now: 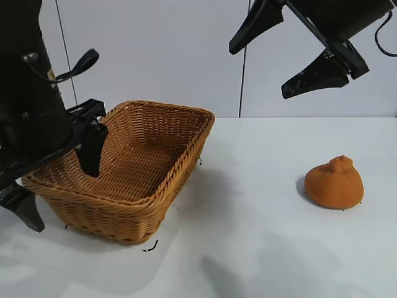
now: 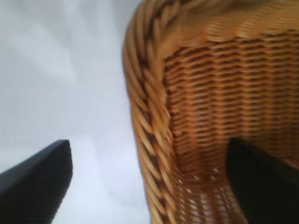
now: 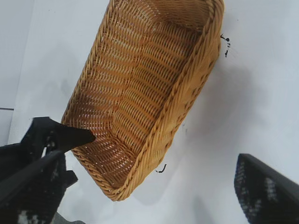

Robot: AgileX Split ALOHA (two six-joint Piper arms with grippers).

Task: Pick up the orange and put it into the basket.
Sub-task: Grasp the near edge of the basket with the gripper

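The orange [image 1: 334,183] sits on the white table at the right, knob upward, well apart from the basket [image 1: 133,214] at the left. My right gripper [image 1: 282,53] hangs high above the table, up and left of the orange, open and empty. My left gripper [image 1: 59,180] is open and straddles the basket's left end rim, one finger [image 1: 93,149] inside and the other outside. The left wrist view shows that braided rim [image 2: 149,116] between the fingers. The right wrist view looks down on the basket [image 3: 187,93]; the orange is out of view there.
The white table [image 1: 248,248] spreads between basket and orange. A small dark scrap [image 1: 151,247] lies by the basket's near corner. A pale wall stands behind.
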